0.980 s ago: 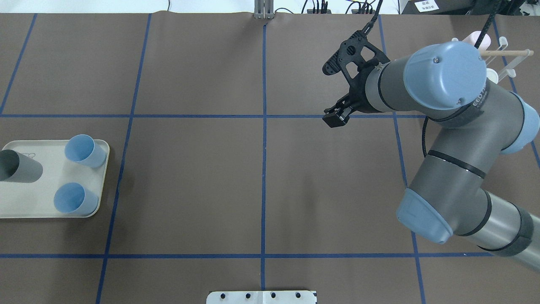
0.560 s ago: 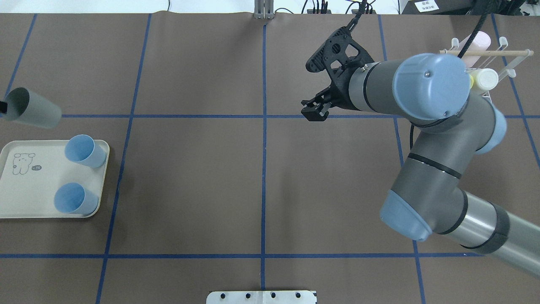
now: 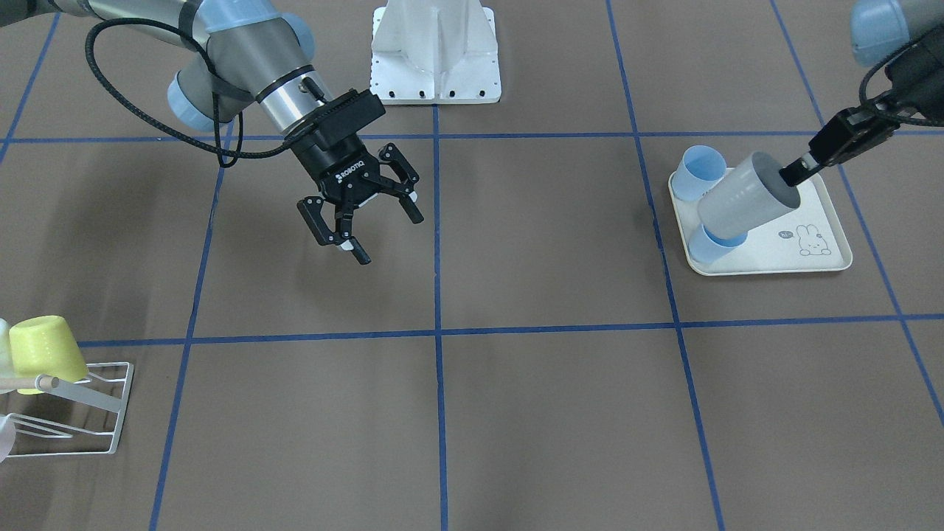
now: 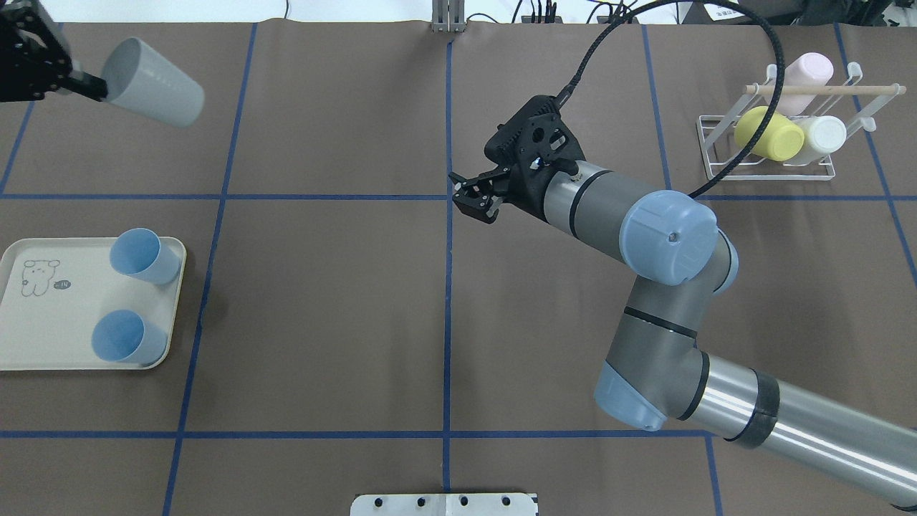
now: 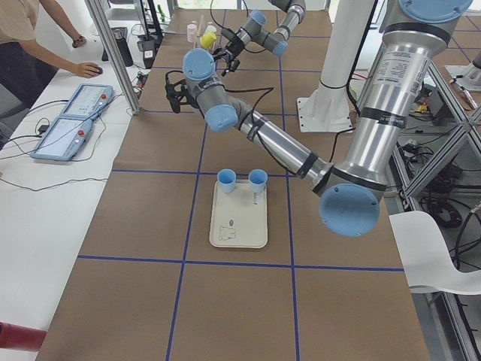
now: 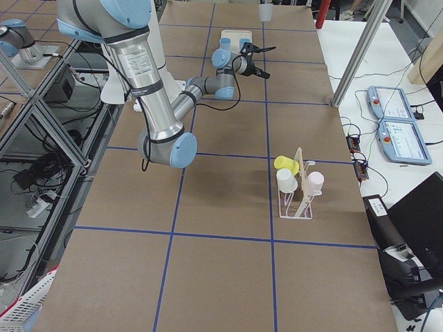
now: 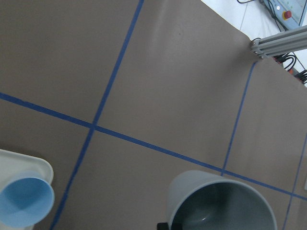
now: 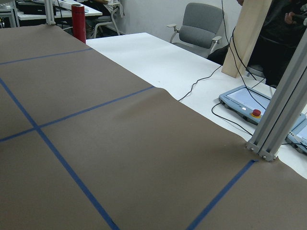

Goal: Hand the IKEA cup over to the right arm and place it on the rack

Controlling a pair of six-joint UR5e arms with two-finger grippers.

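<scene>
Brown paper-covered bench [image 4: 322, 308], blue tape grid. Grey-silver right arm [image 4: 666, 236] with pale blue joint caps reaches to bench centre. Its black two-finger right hand [image 3: 389, 237], lettered ROBOTIQ, hovers above the surface with fingers spread apart and nothing between them. Cream rectangular tray [image 4: 43, 344] with a rabbit print sits at the robot's left side, carrying two pale blue cups [image 4: 143, 256], mouths up. White wire rack [image 4: 770, 177] with a pale wooden dowel stands at far right and holds a yellow cup [image 4: 770, 134], a white cup [image 4: 820, 136] and a pink cup [image 4: 809, 75]. Tall grey plastic cup [image 4: 154, 82] is airborne and tilted at far left, clamped at the rim by the black left hand [image 4: 97, 89], one finger inside the mouth. It is well apart from the right hand and the rack.
</scene>
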